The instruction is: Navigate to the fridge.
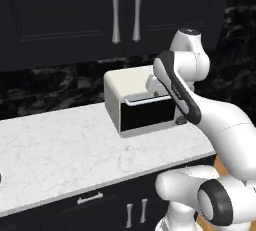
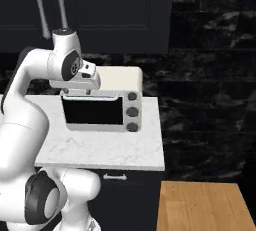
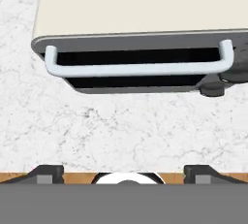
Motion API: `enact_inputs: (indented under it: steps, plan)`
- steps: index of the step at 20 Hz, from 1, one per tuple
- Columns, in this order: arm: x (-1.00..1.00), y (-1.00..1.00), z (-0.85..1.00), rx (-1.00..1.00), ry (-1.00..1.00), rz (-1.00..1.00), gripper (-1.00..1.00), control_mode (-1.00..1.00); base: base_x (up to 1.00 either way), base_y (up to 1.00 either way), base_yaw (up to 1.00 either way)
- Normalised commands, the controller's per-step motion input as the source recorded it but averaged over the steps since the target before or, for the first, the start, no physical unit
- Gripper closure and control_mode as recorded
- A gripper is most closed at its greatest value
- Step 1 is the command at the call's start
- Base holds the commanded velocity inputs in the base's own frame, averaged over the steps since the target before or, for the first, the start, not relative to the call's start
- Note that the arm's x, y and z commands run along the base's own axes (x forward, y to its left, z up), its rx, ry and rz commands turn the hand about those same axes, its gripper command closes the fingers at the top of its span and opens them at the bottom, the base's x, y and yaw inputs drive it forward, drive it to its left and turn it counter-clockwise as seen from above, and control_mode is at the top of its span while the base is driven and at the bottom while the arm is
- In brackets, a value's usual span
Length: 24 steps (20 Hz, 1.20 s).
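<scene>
The gripper is held wide apart above the white marble counter, facing a cream toaster oven.

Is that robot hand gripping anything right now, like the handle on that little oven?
Nothing is held. The gripper hangs open above the counter, apart from the oven and its handle.

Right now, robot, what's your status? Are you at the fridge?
Hand open, holding nothing. No fridge here. Facing cream oven on white counter, black cabinets above.
</scene>
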Motion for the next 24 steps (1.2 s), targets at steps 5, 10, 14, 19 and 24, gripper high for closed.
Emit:
enact_inputs:
  steps: [5,10,14,19,24]
  plan:
    - [0.0,0.0,0.0,0.0,0.0,0.0,-1.0,1.0,-0.01,0.11,-0.9]
    - [0.0,0.0,0.0,0.0,0.0,0.0,-1.0,1.0,0.0,0.02,-0.98]
    - [0.0,0.0,0.0,0.0,0.0,0.0,-1.0,1.0,0.0,0.0,-0.97]
    - [0.0,0.0,0.0,0.0,0.0,0.0,-1.0,1.0,0.0,0.0,-0.93]
    - [0.0,0.0,0.0,0.0,0.0,0.0,-1.0,1.0,0.0,0.0,-0.95]
